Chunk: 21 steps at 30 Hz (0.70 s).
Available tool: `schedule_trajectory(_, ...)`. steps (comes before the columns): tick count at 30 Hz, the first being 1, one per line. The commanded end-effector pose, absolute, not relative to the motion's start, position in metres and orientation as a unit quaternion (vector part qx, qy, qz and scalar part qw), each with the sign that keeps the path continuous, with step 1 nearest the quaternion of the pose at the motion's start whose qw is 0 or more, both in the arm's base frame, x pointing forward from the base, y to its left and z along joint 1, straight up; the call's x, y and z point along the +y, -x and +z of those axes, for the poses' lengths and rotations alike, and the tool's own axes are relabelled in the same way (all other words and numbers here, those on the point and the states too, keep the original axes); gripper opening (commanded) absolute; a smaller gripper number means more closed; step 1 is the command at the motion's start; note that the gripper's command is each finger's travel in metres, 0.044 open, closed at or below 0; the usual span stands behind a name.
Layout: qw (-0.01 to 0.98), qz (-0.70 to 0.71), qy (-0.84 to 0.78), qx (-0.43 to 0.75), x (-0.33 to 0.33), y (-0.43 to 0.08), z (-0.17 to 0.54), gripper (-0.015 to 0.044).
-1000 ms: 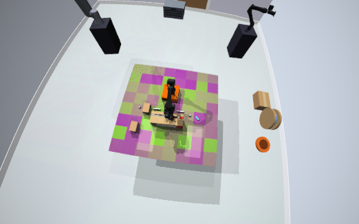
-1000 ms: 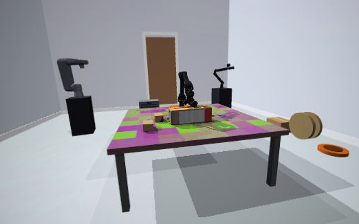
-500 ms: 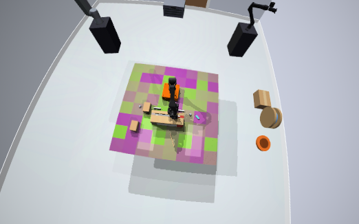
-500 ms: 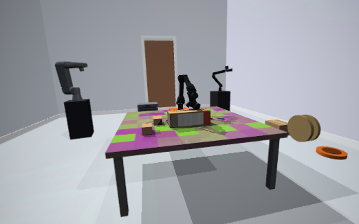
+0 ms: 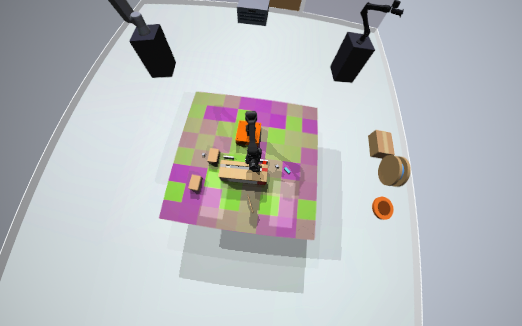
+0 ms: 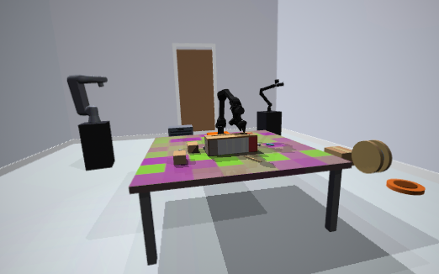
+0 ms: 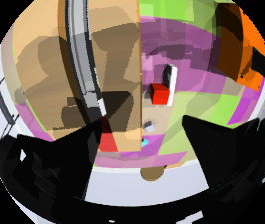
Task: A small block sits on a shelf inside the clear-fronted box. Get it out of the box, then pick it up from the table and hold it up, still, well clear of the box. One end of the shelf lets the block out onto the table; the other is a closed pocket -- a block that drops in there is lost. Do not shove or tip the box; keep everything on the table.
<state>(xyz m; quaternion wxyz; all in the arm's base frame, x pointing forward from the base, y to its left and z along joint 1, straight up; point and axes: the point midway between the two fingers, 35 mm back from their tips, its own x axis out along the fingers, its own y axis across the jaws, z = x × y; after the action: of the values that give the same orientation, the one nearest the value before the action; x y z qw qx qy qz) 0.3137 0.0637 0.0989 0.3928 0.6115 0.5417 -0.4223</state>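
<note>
The box [image 5: 232, 174] [image 6: 233, 145] [image 7: 38, 45] stands upright on the table, with a tan top, a pale clear front and a red section at its right end. A slot runs along its top. My gripper [image 5: 254, 168] [image 6: 243, 130] [image 7: 143, 122] is open and empty, above the back edge of the box near its right end. In the wrist view one finger is over the box top, the other beyond its back edge. A small red piece [image 7: 159, 94] shows beside a white strip behind the box; I cannot tell whether it is the block. No block on the shelf is discernible.
Two small cardboard boxes [image 5: 213, 156] [image 5: 195, 183] stand left of the box. A cyan item [image 5: 287, 170] and a small grey item [image 5: 277, 166] lie to its right. A thin tan stick [image 5: 250, 204] lies in front. The orange base plate [image 5: 242, 132] is behind.
</note>
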Motion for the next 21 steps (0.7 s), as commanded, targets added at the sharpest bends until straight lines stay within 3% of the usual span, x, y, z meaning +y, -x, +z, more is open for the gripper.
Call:
schedule_trajectory(1, 0.396, -0.419, -0.613, 0.54, 0.063, -0.312, 0.115, 0.04)
schedule_trajectory(4, 0.396, -0.418, -0.615, 0.539, 0.063, -0.314, 0.111, 0.04)
schedule_trajectory(9, 0.526, -0.314, -0.52, 0.595, 0.07, -0.312, 0.112, 0.0285)
schedule_trajectory(14, 0.674, -0.151, -0.342, 0.638, 0.08, -0.31, 0.115, 0.0285)
schedule_trajectory(21, 0.763, 0.087, -0.06, 0.638, 0.1, -0.296, 0.115, 0.0285)
